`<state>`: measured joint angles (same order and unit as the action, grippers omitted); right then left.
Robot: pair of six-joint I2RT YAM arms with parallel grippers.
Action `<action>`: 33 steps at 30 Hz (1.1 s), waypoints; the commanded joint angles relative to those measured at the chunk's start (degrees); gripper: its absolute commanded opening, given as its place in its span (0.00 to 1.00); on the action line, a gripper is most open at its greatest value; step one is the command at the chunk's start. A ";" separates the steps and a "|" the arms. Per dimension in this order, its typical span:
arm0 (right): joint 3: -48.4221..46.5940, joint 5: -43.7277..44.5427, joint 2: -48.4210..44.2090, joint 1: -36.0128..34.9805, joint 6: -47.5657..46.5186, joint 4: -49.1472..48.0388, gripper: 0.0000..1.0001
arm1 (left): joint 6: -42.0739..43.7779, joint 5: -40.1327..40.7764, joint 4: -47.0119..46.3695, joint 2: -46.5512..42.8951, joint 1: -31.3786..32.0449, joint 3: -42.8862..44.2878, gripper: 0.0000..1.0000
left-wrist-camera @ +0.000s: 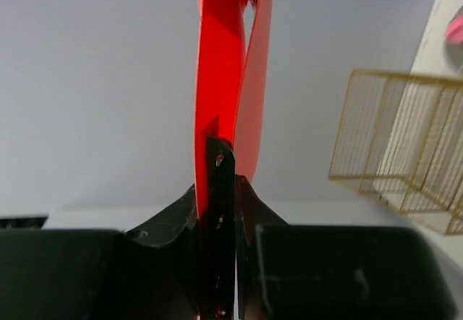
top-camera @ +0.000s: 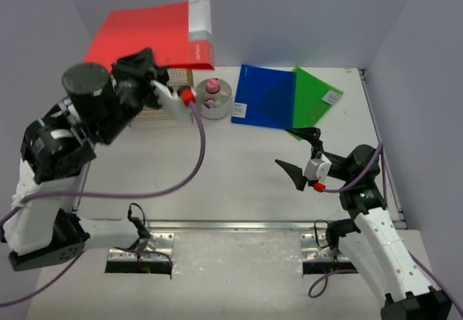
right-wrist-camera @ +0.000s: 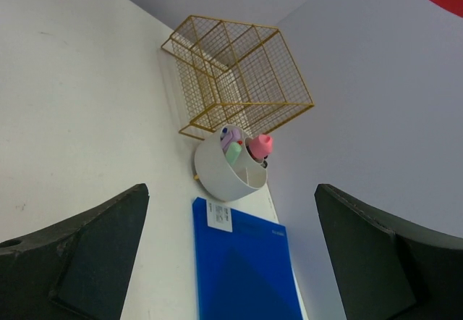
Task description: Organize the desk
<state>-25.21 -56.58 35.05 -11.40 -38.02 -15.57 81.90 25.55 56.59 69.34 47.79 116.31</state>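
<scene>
L end effector [left-wrist-camera: 224,168]: grips red folder [top-camera: 148,34] | R end effector [top-camera: 298,150]: spread wide

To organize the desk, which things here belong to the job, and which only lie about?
Job: desk, red folder in left gripper, blue folder, green folder, gold wire rack.
Lying about: white bowl of small items, purple cables.

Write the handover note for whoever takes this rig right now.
Left gripper: shut on the red folder, raised in the air at the back left.
Right gripper: open, empty, above the desk.
Blue folder overlaps green folder, flat at back right; white bowl beside the gold wire rack.
Done: red folder lifted. Left: stow it, probably in the rack, then both other folders.
</scene>
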 commanded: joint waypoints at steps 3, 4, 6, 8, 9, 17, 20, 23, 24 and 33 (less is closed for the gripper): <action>-0.36 0.78 -1.05 -0.29 0.37 1.80 0.99 | 5.74 -16.62 -3.37 17.75 -29.13 16.60 0.00; -0.32 0.93 -1.42 -0.29 -0.06 2.49 0.99 | 6.06 -19.63 -3.08 19.88 -31.91 18.47 0.00; -0.18 0.95 -2.21 -0.20 -1.39 4.20 0.99 | 7.29 -25.54 -3.27 22.38 -36.46 19.14 0.00; 0.16 1.15 -2.86 -0.20 -1.92 5.25 0.99 | 8.32 -32.56 -3.74 23.68 -39.85 17.83 0.00; 0.46 1.20 -3.00 -0.20 -2.01 5.73 0.99 | 8.24 -35.67 -3.91 24.52 -41.33 17.46 0.00; 1.70 1.91 -3.45 -0.20 -3.04 7.81 0.99 | 7.89 -60.36 2.52 28.12 -53.61 19.07 0.00; 1.85 1.94 -3.49 -0.20 -3.21 8.19 0.99 | 11.39 -64.78 5.51 26.93 -55.65 16.70 0.00; 2.01 1.77 -3.44 -0.20 -3.21 8.19 0.99 | 15.34 -67.81 6.41 23.69 -56.67 12.44 0.00; 1.98 1.75 -3.39 -0.20 -3.16 8.22 0.99 | 16.06 -68.00 6.64 23.18 -56.67 11.42 0.00; 1.61 1.94 -3.44 -0.20 -3.59 9.07 0.99 | 21.08 -65.01 14.30 22.02 -56.90 11.31 0.00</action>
<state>-23.38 -55.42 31.92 -11.40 -41.12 -6.47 98.03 -37.17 69.28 94.57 -8.71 127.39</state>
